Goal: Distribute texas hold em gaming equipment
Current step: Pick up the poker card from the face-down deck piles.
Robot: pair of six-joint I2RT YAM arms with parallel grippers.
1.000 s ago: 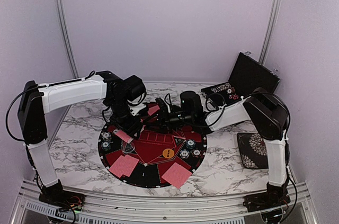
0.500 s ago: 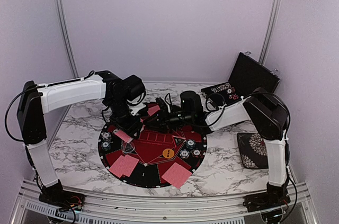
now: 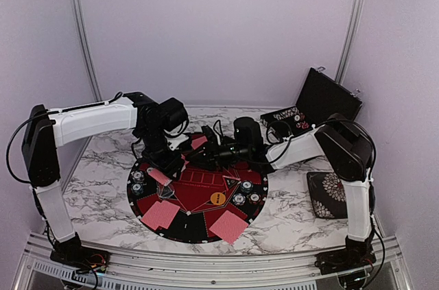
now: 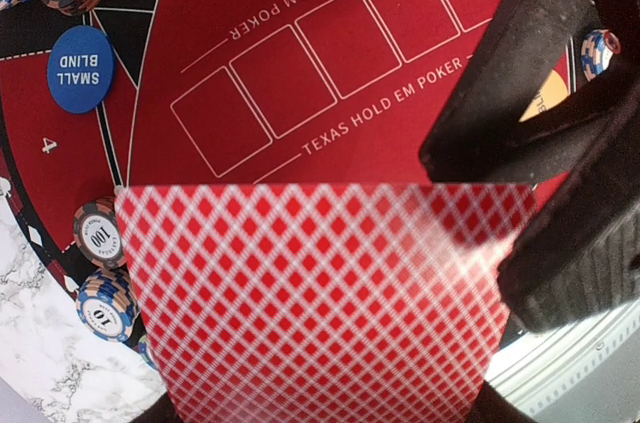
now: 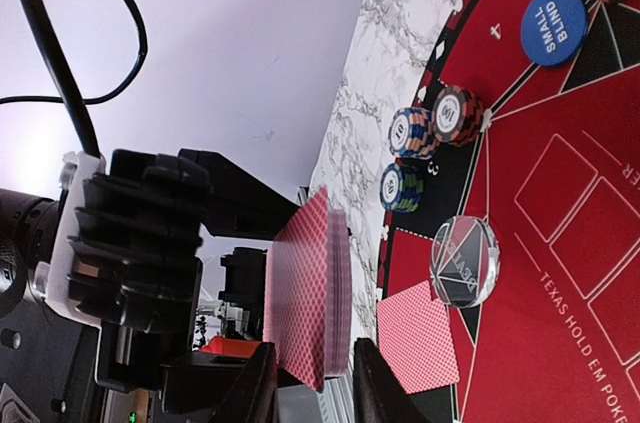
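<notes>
My left gripper (image 3: 164,165) is over the left part of the round red-and-black hold'em mat (image 3: 199,187), shut on a deck of pink-red-backed playing cards (image 3: 159,175). That deck fills the lower half of the left wrist view (image 4: 320,303) and hides the jaws. My right gripper (image 3: 204,147) is at the mat's far edge, open and empty, beside the deck. Two cards (image 3: 161,213) (image 3: 228,226) lie face down on the near part of the mat. Chip stacks (image 3: 137,180) (image 3: 243,190), a blue small-blind button (image 4: 80,68) and an orange button (image 3: 217,199) sit on the mat.
A clear dealer puck (image 5: 465,258) stands on the mat next to a face-down card (image 5: 418,333). The open black case (image 3: 319,101) is at the back right. The dark flower-patterned tray (image 3: 328,194) lies right of the mat. The two grippers are close together.
</notes>
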